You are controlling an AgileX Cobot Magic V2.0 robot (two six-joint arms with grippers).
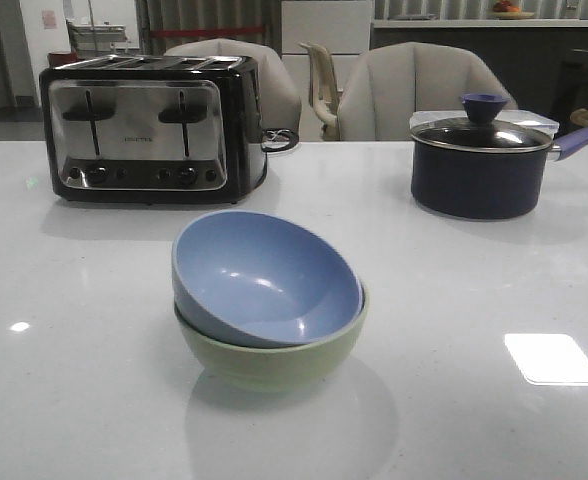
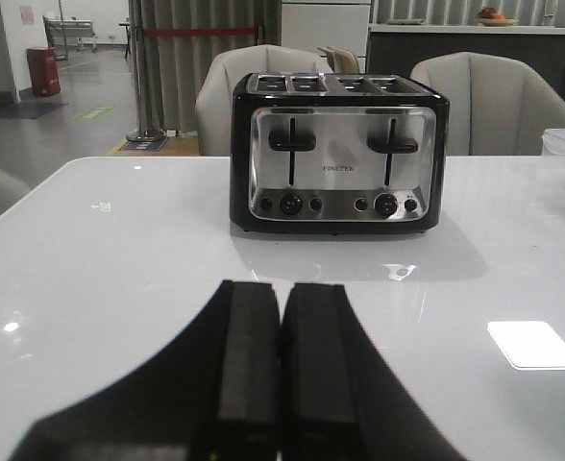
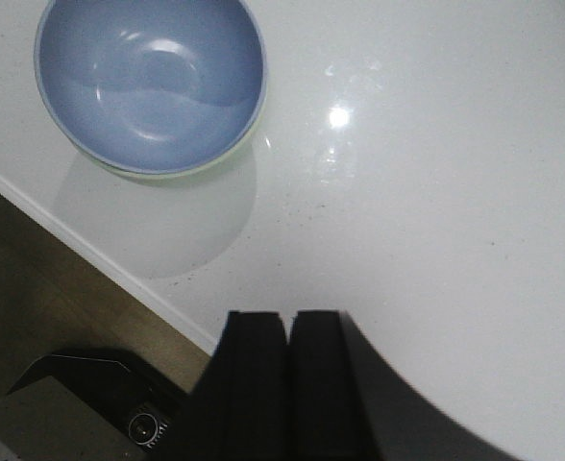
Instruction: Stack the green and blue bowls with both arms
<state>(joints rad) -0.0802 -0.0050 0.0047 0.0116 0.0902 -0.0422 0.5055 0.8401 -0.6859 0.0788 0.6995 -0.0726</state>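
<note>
At the wrists, both sets of fingers are pressed together, holding nothing — the left gripper [image 2: 281, 370] faces the toaster [image 2: 338, 151] across bare table [image 2: 110, 250], and the right gripper [image 3: 288, 379] hangs over the table's edge, well apart from the bowls. Near the table's middle, the blue bowl [image 1: 264, 277] sits tilted inside the green bowl [image 1: 274, 362]. Farther back right stands a dark lidded pot [image 1: 482, 165].

White glossy worktop [image 1: 74, 400] reflects a bright square of ceiling light [image 1: 552, 358]. Behind it stand pale grey padded chairs [image 1: 414, 95], w/ dark curtains [image 2: 201, 67] and a counter [image 1: 454, 22] further back. Grey floor [image 2: 61, 125] on left, red bin [image 2: 44, 70] by the wall.
</note>
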